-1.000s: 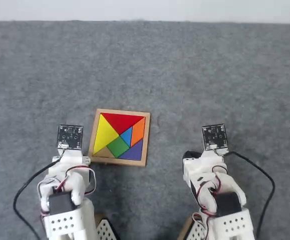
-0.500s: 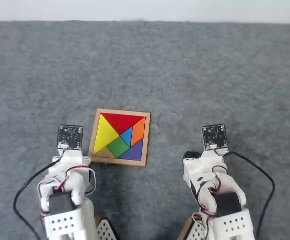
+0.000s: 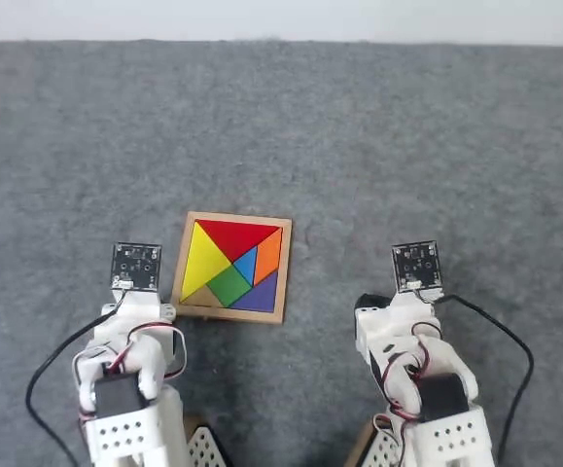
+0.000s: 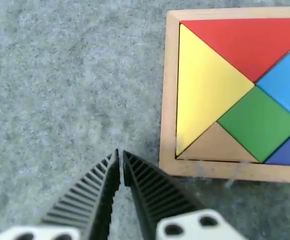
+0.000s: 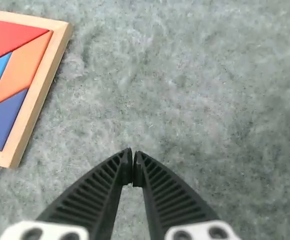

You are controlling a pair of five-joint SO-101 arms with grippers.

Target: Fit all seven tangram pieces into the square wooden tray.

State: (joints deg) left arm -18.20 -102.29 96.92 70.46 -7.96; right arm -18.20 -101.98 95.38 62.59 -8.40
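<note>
Nothing moved, tray between left claw and right claw

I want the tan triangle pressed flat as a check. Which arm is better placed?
Probably left: the left gripper, shut, sits beside the tray corner holding the tan triangle; the right gripper is farther off, on the opposite side.

place: lab bench | signs: left arm, right arm — grey mat

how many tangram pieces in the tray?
7, all inside the wooden tray: red far side, yellow left, blue centre, orange right, green, purple near side, tan near-left corner.
</note>
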